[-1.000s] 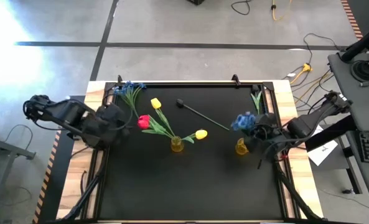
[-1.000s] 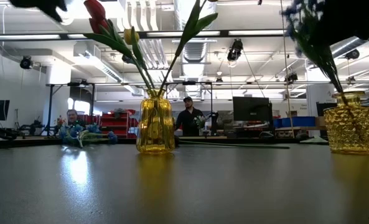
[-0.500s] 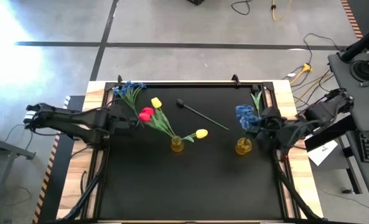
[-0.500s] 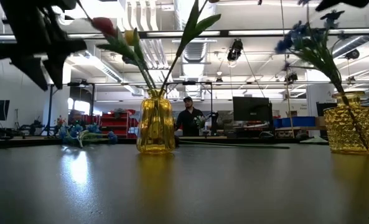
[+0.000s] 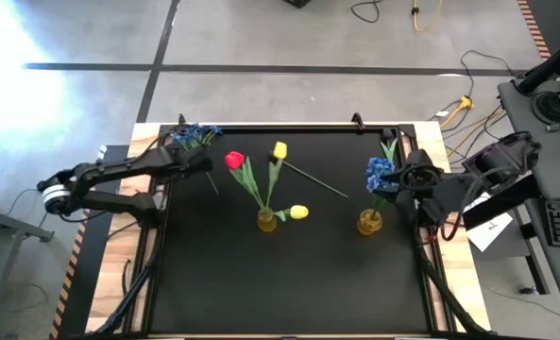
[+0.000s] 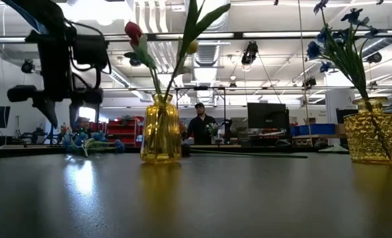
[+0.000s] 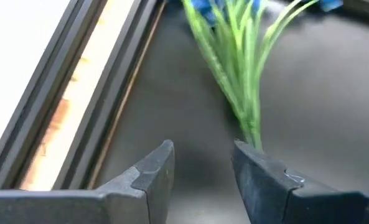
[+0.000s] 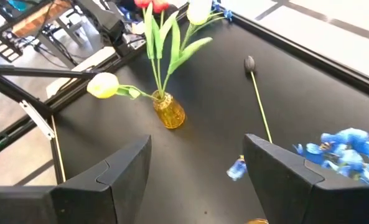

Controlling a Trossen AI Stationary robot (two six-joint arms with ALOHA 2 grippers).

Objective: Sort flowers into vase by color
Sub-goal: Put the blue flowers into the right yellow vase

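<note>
Reaching toward the far left corner of the black worktop point(image 5: 289, 283), the left claw point(image 7: 200, 180) hangs with its fingers spread wide and empty, just short of the loose blue spray point(image 5: 196, 139) lying flat there. That spray looks feather-light and floppy: a bundle of thin green plastic stems point(image 7: 237, 81) fanning up to many small fabric blossoms. The bare stem end nearest the fingers seems the best place to pinch; the blossoms would crush or slip. Lifted, it will probably droop and sway.

The middle amber glass vase point(image 5: 267, 220), smooth and narrow-necked, holds two red tulips point(image 5: 233, 160) and two yellow tulips point(image 5: 280, 149), one head point(image 5: 298, 212) sagging low. The right claw point(image 8: 196, 168), also wide and empty, hovers by the knobbly amber vase point(image 6: 373, 137) holding another blue spray point(image 5: 379, 175). A thin dark-tipped stem point(image 5: 313, 178) lies between the vases.
</note>
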